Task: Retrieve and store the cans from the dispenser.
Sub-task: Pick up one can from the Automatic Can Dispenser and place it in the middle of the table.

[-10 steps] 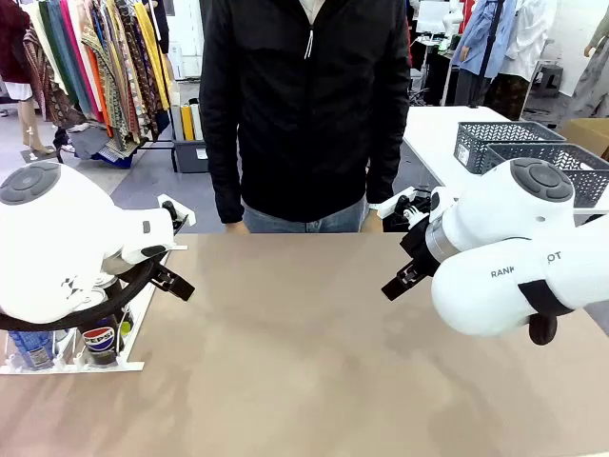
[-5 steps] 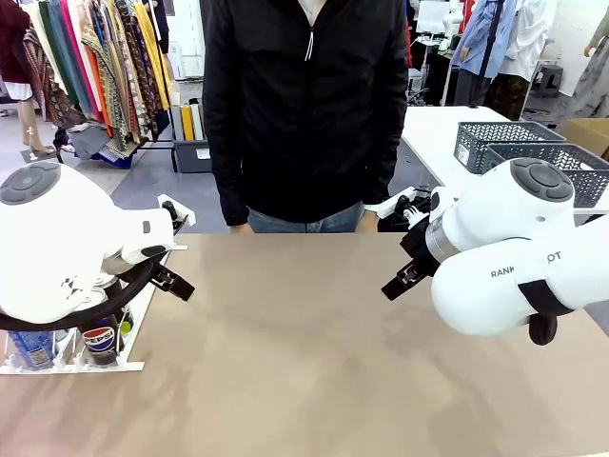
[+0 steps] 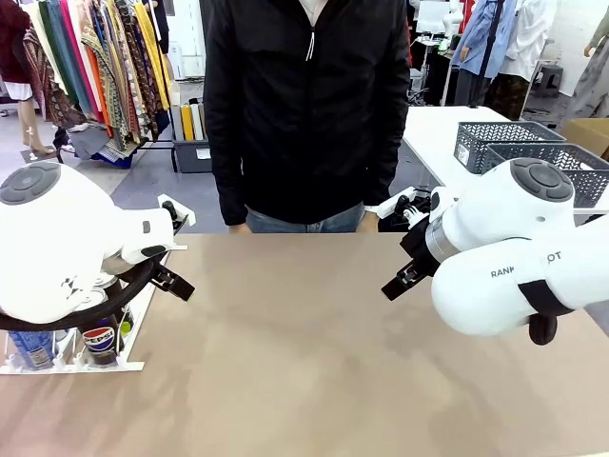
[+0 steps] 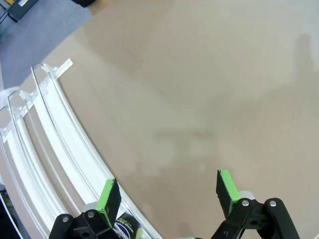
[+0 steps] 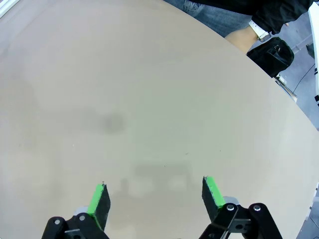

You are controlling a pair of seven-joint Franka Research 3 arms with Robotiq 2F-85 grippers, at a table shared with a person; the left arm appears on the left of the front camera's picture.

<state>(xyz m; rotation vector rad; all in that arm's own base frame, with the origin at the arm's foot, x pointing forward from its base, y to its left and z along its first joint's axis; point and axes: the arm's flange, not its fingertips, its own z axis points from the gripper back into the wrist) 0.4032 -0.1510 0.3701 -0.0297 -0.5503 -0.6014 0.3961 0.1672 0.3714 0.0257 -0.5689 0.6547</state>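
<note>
Cans (image 3: 98,341) are sitting upright at the low, near end of the dispenser (image 3: 114,366), which is lying along the left edge of the table (image 3: 304,381) with its lanes running lengthwise from the far side towards the robot. A black Pepsi one is resting at the front stops and a blue one is standing just beside it, both partly hidden under the left arm. The left end effector (image 4: 167,191) is hovering over bare table just beside the rack, its green pads spread wide with nothing between them. In its wrist view the rails are curving past on one side, and what looks like a can top is peeking in at the bottom edge beside that pad. So the cans are lying back towards the arm's base and off to the rack side of the fingers, not ahead of them. The right end effector (image 5: 154,196) is hanging over the opposite side of the table, likewise spread and empty, well apart from the rack. That is making the left arm the nearer one for a pick.
</note>
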